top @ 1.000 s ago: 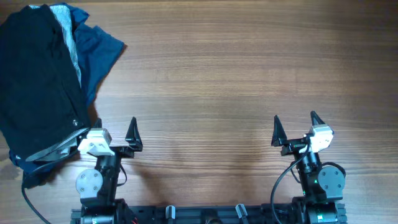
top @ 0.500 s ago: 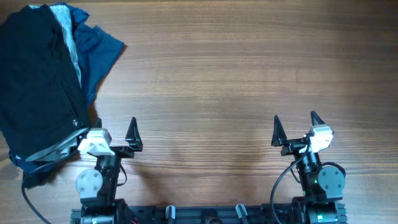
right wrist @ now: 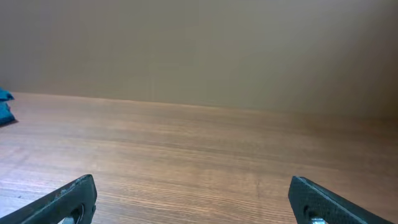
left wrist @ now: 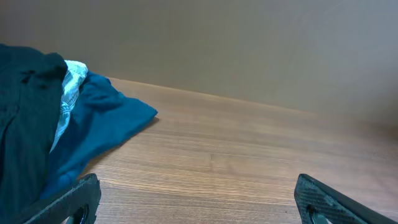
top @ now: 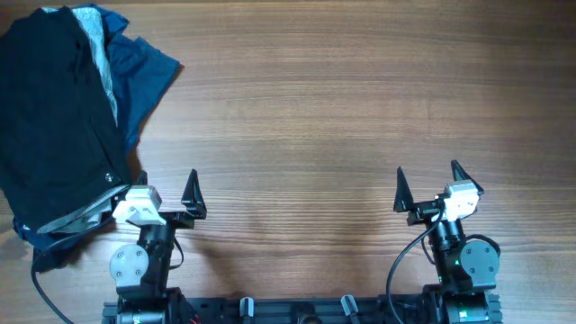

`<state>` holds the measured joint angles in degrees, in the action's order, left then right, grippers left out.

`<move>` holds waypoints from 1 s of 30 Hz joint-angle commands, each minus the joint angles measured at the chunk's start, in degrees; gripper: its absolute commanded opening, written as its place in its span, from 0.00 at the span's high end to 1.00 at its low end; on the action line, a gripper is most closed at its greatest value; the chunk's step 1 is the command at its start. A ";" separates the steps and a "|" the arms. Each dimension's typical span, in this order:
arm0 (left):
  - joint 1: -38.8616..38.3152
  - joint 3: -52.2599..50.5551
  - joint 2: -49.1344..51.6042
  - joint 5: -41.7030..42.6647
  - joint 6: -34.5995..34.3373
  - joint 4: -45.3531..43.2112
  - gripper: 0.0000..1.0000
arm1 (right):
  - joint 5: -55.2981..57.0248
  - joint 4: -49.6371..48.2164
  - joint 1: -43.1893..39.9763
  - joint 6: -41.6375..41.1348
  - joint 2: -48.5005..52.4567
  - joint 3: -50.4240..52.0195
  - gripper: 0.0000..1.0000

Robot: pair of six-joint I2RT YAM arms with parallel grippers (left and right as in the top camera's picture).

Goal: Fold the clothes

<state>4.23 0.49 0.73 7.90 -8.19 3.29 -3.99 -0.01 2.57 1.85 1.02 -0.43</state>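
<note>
The clothes lie in a heap at the table's far left: black shorts (top: 54,117) on top, a strip of pale-blue denim (top: 97,49) and a navy garment (top: 148,72) sticking out to the right. The left wrist view shows the black shorts (left wrist: 22,124), the denim (left wrist: 69,87) and the navy garment (left wrist: 109,115). My left gripper (top: 153,183) stands open at the heap's near right corner, its outer finger clear of the cloth and nothing between its fingers (left wrist: 199,200). My right gripper (top: 427,171) is open over bare wood, far from the clothes (right wrist: 196,200).
The wooden table (top: 315,108) stretches from the heap to the right edge. Both arm bases stand at the near edge on a black rail (top: 297,310). A plain wall (right wrist: 199,50) rises behind the far edge. A sliver of navy cloth (right wrist: 5,106) shows at the right wrist view's left edge.
</note>
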 commanded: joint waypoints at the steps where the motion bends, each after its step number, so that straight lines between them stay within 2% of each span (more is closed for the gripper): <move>1: -0.15 -0.15 -0.57 -0.50 0.48 0.42 0.00 | 0.74 -0.13 0.24 0.96 -0.74 0.13 0.00; 3: -0.17 -0.15 -0.57 -0.48 0.48 0.37 0.00 | 0.74 -0.15 0.24 0.96 -0.74 0.13 0.00; 4: -0.17 -0.15 -0.57 -0.46 0.42 0.37 0.00 | -3.34 -0.50 0.24 -0.44 -0.74 0.13 0.00; 6: -0.17 -0.15 -0.57 -0.04 -5.09 0.42 0.00 | -13.25 -1.73 0.24 -1.46 -0.74 0.13 0.00; 8: -0.17 -0.09 0.74 1.81 -8.26 0.39 0.00 | -15.61 -1.95 0.24 -5.33 -0.74 0.11 0.00; 11: -0.17 2.80 6.49 6.91 -9.25 1.75 0.00 | -17.55 -1.97 0.24 -7.89 0.61 -2.89 0.00; 14: -0.17 12.61 15.93 7.02 -9.20 5.49 0.00 | -18.67 -1.97 0.24 -7.87 7.65 -9.29 0.00; 19: -0.17 33.07 36.06 10.36 -8.94 16.63 0.00 | -25.55 -2.08 0.24 -7.82 29.88 -25.03 0.00; 21: -0.17 41.59 44.87 10.36 -8.57 21.70 0.00 | -29.73 -2.10 0.24 -7.82 41.70 -33.73 0.00; 24: -0.17 50.12 55.21 11.23 -8.55 22.27 0.00 | -33.64 -2.01 0.24 -7.80 58.18 -47.06 0.00; 25: -0.15 52.87 58.60 12.13 -8.55 21.44 0.00 | -36.26 -1.88 0.24 -6.78 65.46 -54.10 0.00; 26: -0.15 54.36 62.03 12.07 -8.59 16.22 0.00 | -37.92 -1.88 0.24 -4.87 72.32 -61.59 0.00; 28: -0.15 54.36 64.02 12.04 -8.59 9.86 0.00 | -37.75 -2.14 0.24 -2.75 78.20 -69.18 0.00; 30: -0.15 54.77 67.34 12.20 -9.05 -1.22 0.00 | -31.50 -3.28 0.24 5.51 86.47 -80.21 0.00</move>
<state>4.23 53.65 65.54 19.03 -16.86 8.86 -38.54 -2.85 2.57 -1.78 81.67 -70.98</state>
